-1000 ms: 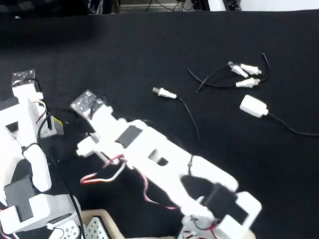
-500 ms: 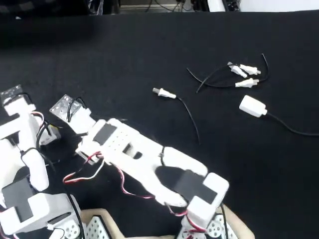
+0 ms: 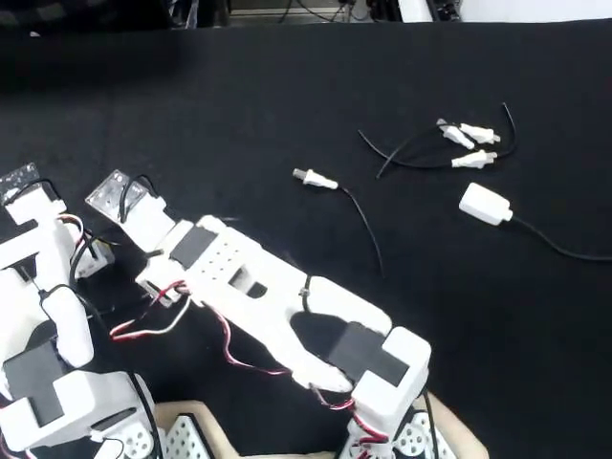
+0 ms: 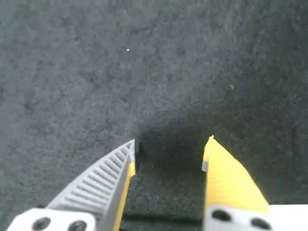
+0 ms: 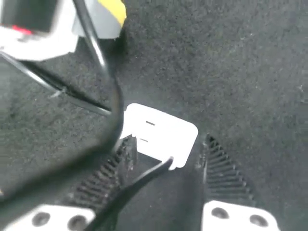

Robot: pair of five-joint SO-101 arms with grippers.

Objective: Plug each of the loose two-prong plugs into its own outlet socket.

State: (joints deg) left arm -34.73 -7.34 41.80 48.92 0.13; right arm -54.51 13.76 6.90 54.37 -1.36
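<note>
My right gripper [image 5: 168, 142] is open, its toothed fingers on either side of a white outlet socket [image 5: 159, 134] with two slots that lies on the black cloth. In the high view this gripper [image 3: 115, 196] sits at the far left, close beside my left gripper [image 3: 24, 186]. My left gripper [image 4: 171, 149] is open over bare cloth with nothing between its fingers. A loose two-prong plug [image 3: 314, 179] with a black cord lies mid-table. Several more white plugs [image 3: 469, 143] lie tangled at the back right. Another white outlet socket [image 3: 486, 204] with a cord lies in front of them.
A black cable [image 5: 103, 62] and part of the left arm [image 5: 43, 24] cross the right wrist view close to the socket. Red and white wires [image 3: 163, 320] hang off the right arm. Black cloth [image 3: 287, 86] covers the table.
My right arm has swung left and folded in toward the left arm. My left gripper has moved only slightly toward the near left edge.
</note>
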